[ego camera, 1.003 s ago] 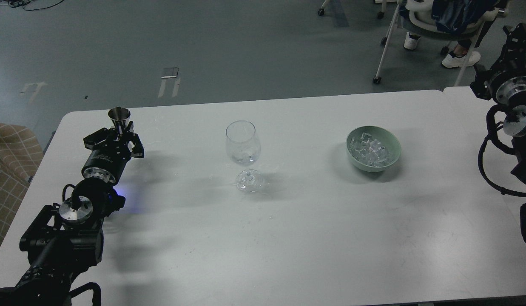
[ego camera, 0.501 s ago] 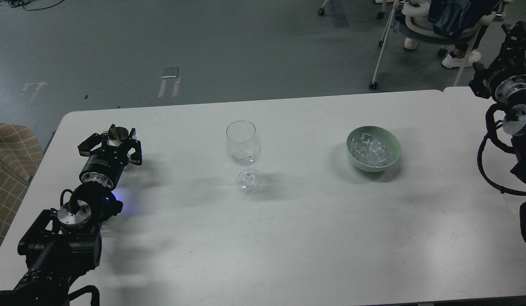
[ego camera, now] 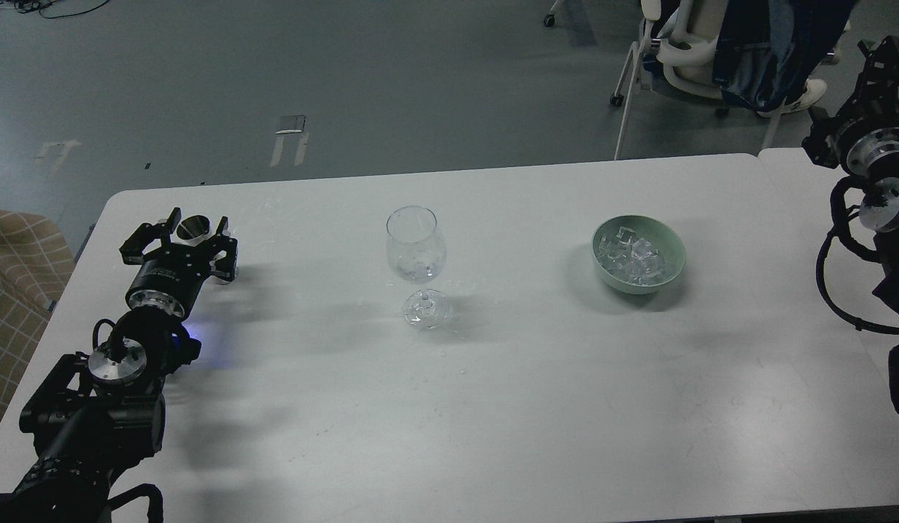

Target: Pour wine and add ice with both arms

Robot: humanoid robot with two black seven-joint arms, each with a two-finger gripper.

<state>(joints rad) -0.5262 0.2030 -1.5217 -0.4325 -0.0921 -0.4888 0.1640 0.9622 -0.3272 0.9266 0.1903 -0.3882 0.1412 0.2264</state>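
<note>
There is only one view, from the robot's own head, looking forward and down. It sees the whole white rectangular table (ego camera: 493, 407) from moderate height, not close. The grey floor lies behind. The black left arm (ego camera: 93, 407) enters at the lower left, the black right arm (ego camera: 874, 218) at the right edge.

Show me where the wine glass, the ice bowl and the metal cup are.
wine glass (ego camera: 416, 243), head view, on its bowl.
ice bowl (ego camera: 671, 247), head view, on its right rim.
metal cup (ego camera: 194, 228), head view, on its mouth.

White table (ego camera: 493, 407), carrying: small metal measuring cup (ego camera: 192, 229) at left; clear stemmed wine glass (ego camera: 416, 247) upright at centre; green bowl (ego camera: 639, 253) of ice (ego camera: 633, 258) at right.
</note>
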